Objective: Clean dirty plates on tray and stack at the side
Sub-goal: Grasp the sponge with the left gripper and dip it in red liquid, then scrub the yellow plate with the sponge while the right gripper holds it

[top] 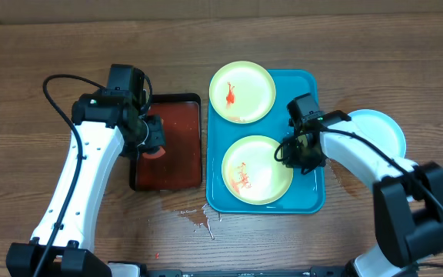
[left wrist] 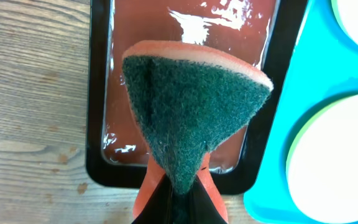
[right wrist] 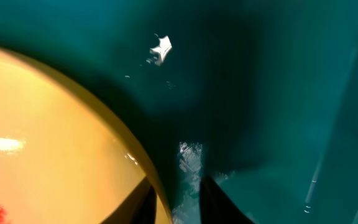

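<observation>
Plates, shallow plastic rounds: two yellow-green, red-smeared, in the turquoise tray; a blue plate on the wooden counter beside. Left pincer clamps a coarse green sponge; right pincer straddles a rim, grip unclear.

A brown wooden table filled nearly the whole overhead view, its grain running left to right, with dark knots. A small wet patch glistened near the front. The light was bright and even, the shadows soft. A paler strip along the far edge was perhaps a wall.
</observation>
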Motion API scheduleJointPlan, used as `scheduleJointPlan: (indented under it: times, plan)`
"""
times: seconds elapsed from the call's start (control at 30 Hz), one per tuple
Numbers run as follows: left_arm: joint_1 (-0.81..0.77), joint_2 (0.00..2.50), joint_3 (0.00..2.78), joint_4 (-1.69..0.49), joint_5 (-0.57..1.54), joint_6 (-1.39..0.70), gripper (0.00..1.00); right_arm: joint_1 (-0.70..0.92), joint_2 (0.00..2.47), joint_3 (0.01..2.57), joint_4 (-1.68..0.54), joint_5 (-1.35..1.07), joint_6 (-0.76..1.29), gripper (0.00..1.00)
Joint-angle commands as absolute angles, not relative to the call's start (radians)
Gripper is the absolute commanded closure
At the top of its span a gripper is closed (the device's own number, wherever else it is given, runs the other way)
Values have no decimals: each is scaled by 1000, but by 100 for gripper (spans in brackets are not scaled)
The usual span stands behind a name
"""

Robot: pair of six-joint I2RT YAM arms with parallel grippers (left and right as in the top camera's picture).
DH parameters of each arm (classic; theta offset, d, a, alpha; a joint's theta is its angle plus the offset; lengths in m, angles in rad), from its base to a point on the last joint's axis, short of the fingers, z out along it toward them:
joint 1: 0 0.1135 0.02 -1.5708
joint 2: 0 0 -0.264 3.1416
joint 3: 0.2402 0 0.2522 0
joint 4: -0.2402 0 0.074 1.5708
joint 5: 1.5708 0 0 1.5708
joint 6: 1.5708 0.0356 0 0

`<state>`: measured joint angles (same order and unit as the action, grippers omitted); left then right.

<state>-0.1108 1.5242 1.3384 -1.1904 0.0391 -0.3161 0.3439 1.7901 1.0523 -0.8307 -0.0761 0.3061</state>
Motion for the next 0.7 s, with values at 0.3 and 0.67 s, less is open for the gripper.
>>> scheduleJointPlan:
  times: [0.3,0.67]
  plan:
    - [-197,1517,1410,-1126,157,-309,96,347,1816,983,-756,-73,366,96]
    - [-333,1544,1392,-995,80,-494,96,347,1816,983,-771,-73,366,96]
